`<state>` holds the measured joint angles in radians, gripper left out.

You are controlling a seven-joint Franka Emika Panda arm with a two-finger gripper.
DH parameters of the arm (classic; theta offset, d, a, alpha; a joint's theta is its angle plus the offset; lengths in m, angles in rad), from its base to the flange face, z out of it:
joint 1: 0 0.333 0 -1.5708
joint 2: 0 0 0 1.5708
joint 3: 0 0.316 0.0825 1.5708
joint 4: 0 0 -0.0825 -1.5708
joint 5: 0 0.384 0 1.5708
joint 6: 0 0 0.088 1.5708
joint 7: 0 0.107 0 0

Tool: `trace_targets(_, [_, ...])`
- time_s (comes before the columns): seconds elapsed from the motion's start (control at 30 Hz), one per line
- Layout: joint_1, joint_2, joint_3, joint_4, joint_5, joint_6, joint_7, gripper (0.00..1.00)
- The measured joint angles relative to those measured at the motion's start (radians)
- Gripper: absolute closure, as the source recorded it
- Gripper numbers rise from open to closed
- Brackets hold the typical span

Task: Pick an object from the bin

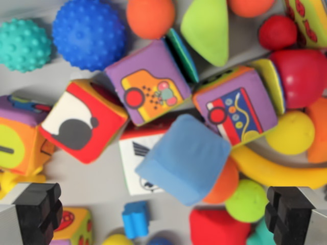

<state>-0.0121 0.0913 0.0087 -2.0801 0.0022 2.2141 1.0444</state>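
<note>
The wrist view looks straight down into a grey bin (97,178) crowded with toys. A light blue foam block (185,159) lies in the middle, tilted, on top of a white-faced cube (134,158). My gripper (163,217) hangs above the pile, open: its black fingertips (37,212) stand wide apart at the view's lower left and lower right corners. Nothing is between them. The blue block sits just above the gap, between the two fingers.
Soft picture cubes surround the block: a red one (82,121), two purple ones (148,89), (236,104). A blue spiky ball (88,33), a teal spiky ball (23,45), an orange ball (150,17), a yellow banana (276,171) and red shapes fill the rest.
</note>
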Motion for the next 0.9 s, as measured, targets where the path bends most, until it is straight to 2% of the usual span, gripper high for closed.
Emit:
trace_targets(0.5, [0.007, -0.001, 0.0, -0.135, -0.002, 0.11, 0.211, 0.0])
trace_targets(0.9, [0.014, 0.022, 0.0, -0.24, -0.002, 0.215, 0.399, 0.0])
